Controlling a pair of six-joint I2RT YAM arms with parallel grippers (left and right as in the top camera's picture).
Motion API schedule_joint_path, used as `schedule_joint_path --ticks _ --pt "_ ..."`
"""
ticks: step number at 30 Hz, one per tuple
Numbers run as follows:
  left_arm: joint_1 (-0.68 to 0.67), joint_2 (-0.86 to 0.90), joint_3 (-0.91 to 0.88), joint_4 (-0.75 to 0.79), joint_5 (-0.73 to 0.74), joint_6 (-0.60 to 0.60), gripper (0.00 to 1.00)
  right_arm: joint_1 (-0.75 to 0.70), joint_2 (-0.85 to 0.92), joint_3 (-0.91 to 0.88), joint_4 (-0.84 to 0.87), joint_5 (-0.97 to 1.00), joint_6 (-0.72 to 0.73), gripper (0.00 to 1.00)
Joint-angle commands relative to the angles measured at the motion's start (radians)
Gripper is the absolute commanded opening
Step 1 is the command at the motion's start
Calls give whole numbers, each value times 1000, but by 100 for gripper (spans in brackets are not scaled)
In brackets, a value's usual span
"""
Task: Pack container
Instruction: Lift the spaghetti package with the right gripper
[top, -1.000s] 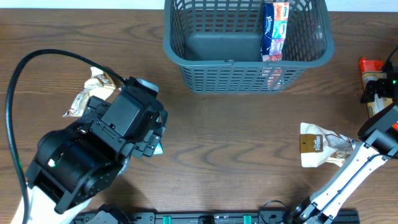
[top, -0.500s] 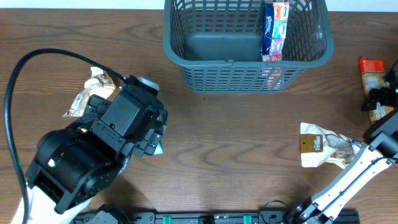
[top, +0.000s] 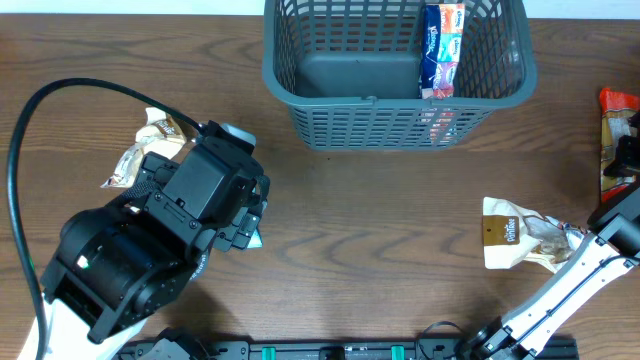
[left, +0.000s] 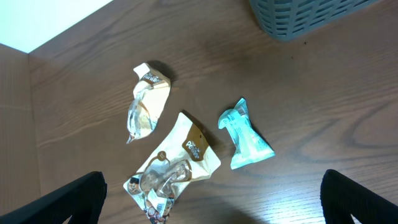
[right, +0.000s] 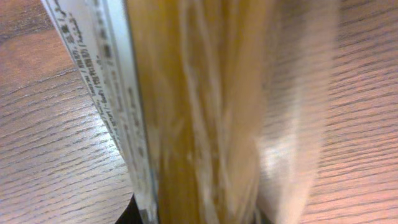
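**One packet in, one in hand, four others left on the table**

The right gripper (top: 625, 155) sat at the far right edge of the table (top: 380, 220). Its fingers were hidden in its own wrist view. There the orange packet (right: 199, 112) filled the frame, standing upright with bare wood on either side. From that we judged the gripper was clamped on the packet but had not yet lifted it off the surface. The overhead view showed the same packet's red end (top: 617, 100) just above the gripper, well to the right of the container (top: 395, 100).

The left gripper (left: 211, 186) was spread wide and held nothing. It hovered over three loose packets:
- a teal packet (left: 245, 137)
- a white-and-brown packet (left: 177, 168), lying just left of the teal one
- a small cream packet (left: 148, 102), lying further up from the white-and-brown one

The container's corner (left: 298, 15) showed at the top of that view, well apart from all three.

The container stood at the far middle of the table. A blue-and-red packet (top: 442, 45) lay against its right wall, and the rest of its floor was bare. A second white-and-brown packet (top: 510, 235) lay on the wood near the right arm.

We judged the packing to be at an early stage. One packet was in and one was gripped but not yet carried across. Four others remained on the table, three of them under the left arm.
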Motion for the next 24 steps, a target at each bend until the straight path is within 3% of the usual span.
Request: schedule_joint_path --ticks 1,12,24 --pt "0 4 0 0 -16 -8 99 15 31 -14 10 -100 39 1" --pt "0 4 0 0 -16 -8 99 152 -16 129 3 -322 94 1" --pt "0 4 0 0 -15 -8 99 284 -277 451 -54 -267 167 1"
